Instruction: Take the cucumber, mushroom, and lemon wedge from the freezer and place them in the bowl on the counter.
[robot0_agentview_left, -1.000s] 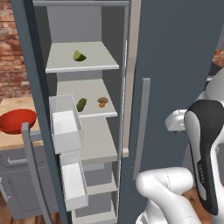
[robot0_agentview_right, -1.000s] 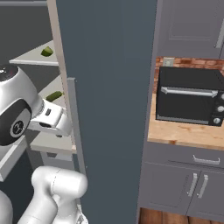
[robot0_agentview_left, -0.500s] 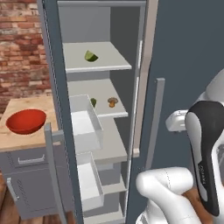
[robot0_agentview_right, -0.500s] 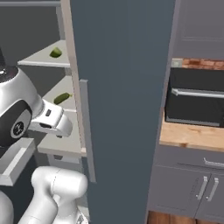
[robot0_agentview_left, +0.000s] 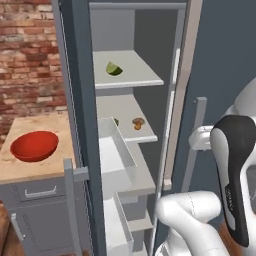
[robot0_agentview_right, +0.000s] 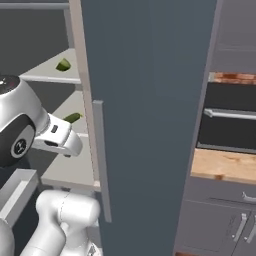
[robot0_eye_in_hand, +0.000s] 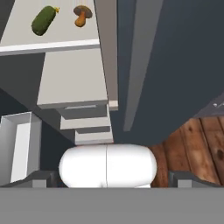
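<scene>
Dark green stubby cucumber lies beside brown-capped mushroom; hand spread.

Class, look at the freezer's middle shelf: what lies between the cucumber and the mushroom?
Nothing. In the hand view the cucumber and the mushroom lie side by side, apart, with only bare pale shelf between them.
</scene>
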